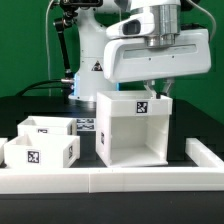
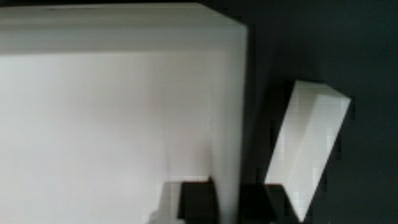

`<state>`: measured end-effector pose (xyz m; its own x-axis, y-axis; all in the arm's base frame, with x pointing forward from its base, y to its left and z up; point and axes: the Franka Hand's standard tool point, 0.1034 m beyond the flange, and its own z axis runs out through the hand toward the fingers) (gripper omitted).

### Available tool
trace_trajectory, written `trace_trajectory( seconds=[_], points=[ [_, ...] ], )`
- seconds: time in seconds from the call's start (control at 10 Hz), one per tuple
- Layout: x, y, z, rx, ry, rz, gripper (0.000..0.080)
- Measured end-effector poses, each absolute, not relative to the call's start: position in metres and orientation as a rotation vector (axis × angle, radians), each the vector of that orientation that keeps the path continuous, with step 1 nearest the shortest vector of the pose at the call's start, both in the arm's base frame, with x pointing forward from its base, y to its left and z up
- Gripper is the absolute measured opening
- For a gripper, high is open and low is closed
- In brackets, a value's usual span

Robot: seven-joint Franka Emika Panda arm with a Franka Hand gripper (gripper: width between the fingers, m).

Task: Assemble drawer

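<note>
- Drawer housing point(image 1: 120, 106) point(image 2: 107, 110): white cube, upright at the middle of the table point(image 1: 200, 128), open front facing near.
- Two trays, left of the housing and apart from it: far tray point(image 1: 52, 129), near tray point(image 1: 35, 157).
- Gripper point(image 1: 157, 90) point(image 2: 231, 200) at the housing's top far-right edge. Jaws slightly apart; can't tell if they're pinching it.
- Low white border wall point(image 1: 110, 182) along the near side.
</note>
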<state>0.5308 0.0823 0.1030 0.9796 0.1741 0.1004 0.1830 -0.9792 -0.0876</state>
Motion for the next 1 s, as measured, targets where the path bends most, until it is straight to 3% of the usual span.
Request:
trace_trajectory(
  seconds=[0.4, 1.0],
  points=[
    [0.566, 0.084, 0.104, -3.019, -0.209, -0.192, 0.0038],
    [0.568, 0.087, 0.107, -3.006, 0.100, -0.203, 0.0038]
  ],
)
